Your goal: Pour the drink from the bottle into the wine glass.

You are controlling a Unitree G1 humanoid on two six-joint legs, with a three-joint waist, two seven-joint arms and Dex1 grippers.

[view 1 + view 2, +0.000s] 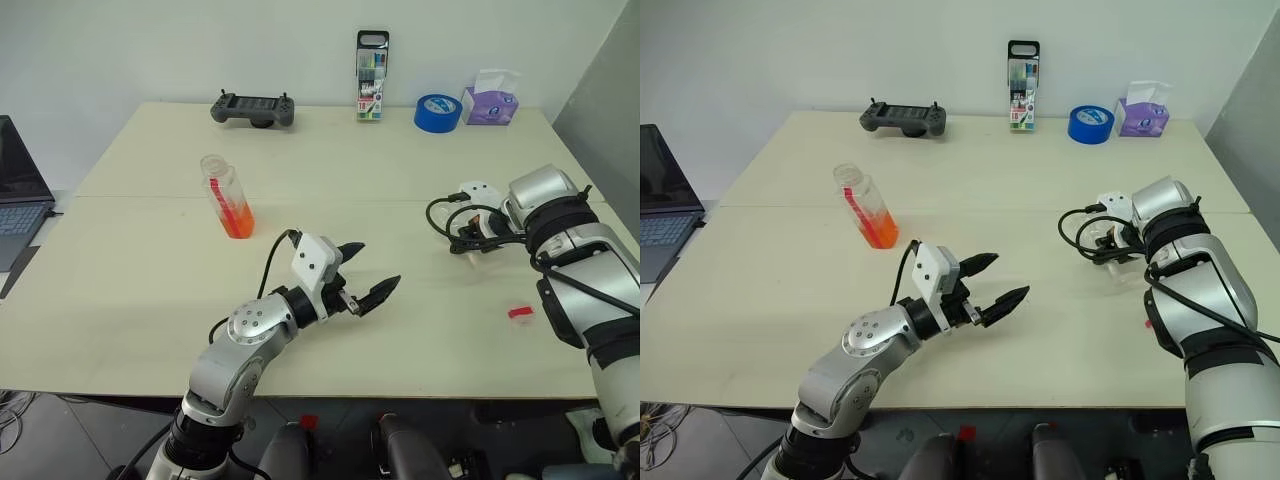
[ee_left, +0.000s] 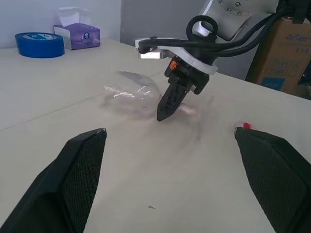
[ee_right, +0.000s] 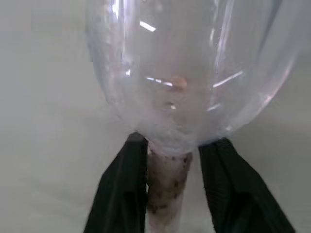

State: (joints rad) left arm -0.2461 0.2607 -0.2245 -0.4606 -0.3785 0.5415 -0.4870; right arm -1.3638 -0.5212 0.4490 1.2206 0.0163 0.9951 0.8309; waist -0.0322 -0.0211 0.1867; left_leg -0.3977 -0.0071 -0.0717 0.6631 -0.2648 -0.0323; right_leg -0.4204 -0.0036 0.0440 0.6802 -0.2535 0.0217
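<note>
Pale tabletop (image 1: pixel 150 300), white wall behind. Right arm bent inward at right side, right gripper (image 3: pixel 172 187) angled down, fingers closing around stem of wine glass (image 2: pixel 131 94), which lies tipped on its side. Left gripper (image 1: pixel 365 272) level, low over table centre, fingers spread wide, empty, pointing toward glass, well apart from it. Bottle (image 1: pixel 228 196) upright at left-centre, cap off, orange drink (image 1: pixel 237 220) in lower part, far from both grippers. Open table between bottle and glass; red cap (image 1: pixel 520 313) near right edge.
</note>
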